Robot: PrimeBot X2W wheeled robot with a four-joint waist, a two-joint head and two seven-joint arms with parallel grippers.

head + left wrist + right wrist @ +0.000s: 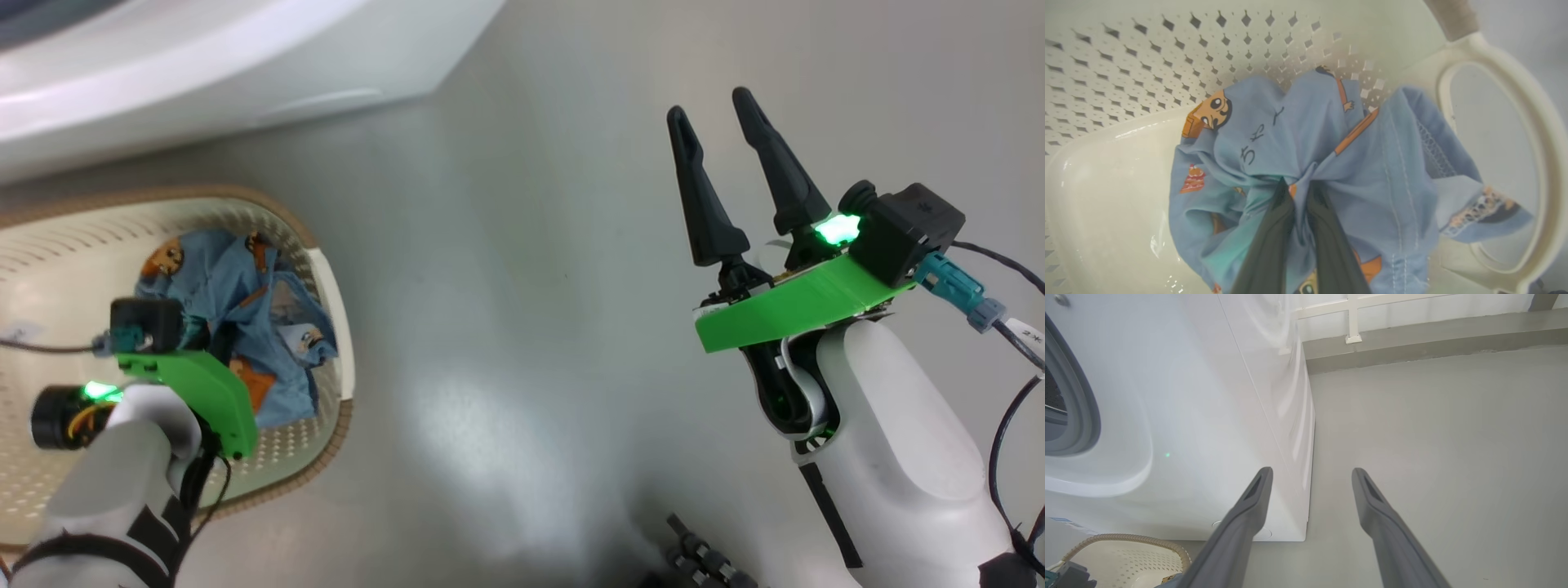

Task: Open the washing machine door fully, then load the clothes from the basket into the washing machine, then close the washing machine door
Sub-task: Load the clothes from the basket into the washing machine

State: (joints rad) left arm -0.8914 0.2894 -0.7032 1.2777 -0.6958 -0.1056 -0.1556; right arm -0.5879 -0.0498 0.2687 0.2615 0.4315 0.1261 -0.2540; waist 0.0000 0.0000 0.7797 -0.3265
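The grey floor (522, 327) carries the basket (82, 237) at the left, near the washing machine (204, 65). Inside it the left gripper (1296, 185) pinches the clothes (245, 286); the right gripper (709, 104) hovers spread, empty.

Forearms (898, 457): pale grey-white shells
Wrist brackets (800, 306): bright green
Right gripper (709, 104): two long dark fingers
Cable plug (951, 282): teal, black lead

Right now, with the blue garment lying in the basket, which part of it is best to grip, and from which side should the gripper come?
Grip the raised gather near the middle of the blue cartoon-print garment, coming down from above into the basket. Folds meet there, so a narrow pinch catches several layers; the left gripper is shut on that spot.
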